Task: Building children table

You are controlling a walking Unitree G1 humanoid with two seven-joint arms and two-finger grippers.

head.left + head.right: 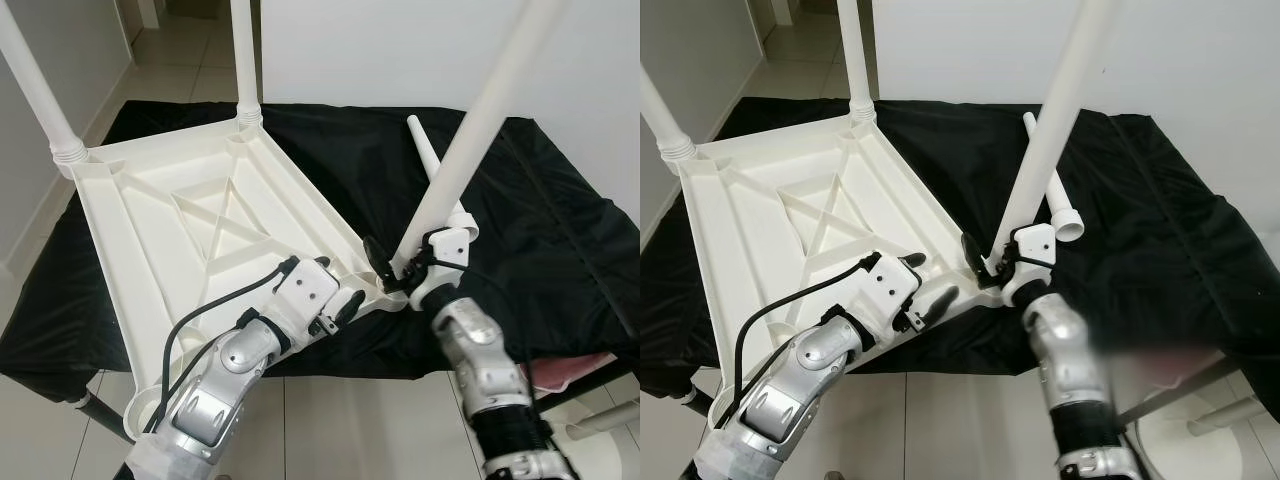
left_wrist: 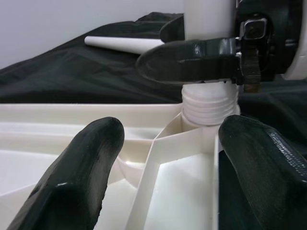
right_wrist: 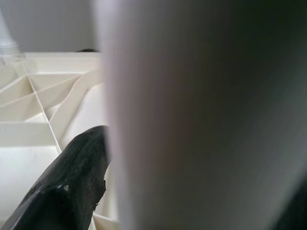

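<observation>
A white plastic tabletop lies upside down on a black cloth. Two white legs stand in its far corners. A third leg rises tilted from the near right corner socket; its threaded end sits at the socket. My right gripper is shut on this leg just above the thread. One right finger shows beside the leg. My left gripper is open over the tabletop's rim just left of that corner, its fingers on either side of a rib. A loose fourth leg lies on the cloth behind.
The black cloth covers a low table, with bare room on its right half. Around it are a pale tiled floor and white walls. A pink item and a white round base sit low at the right.
</observation>
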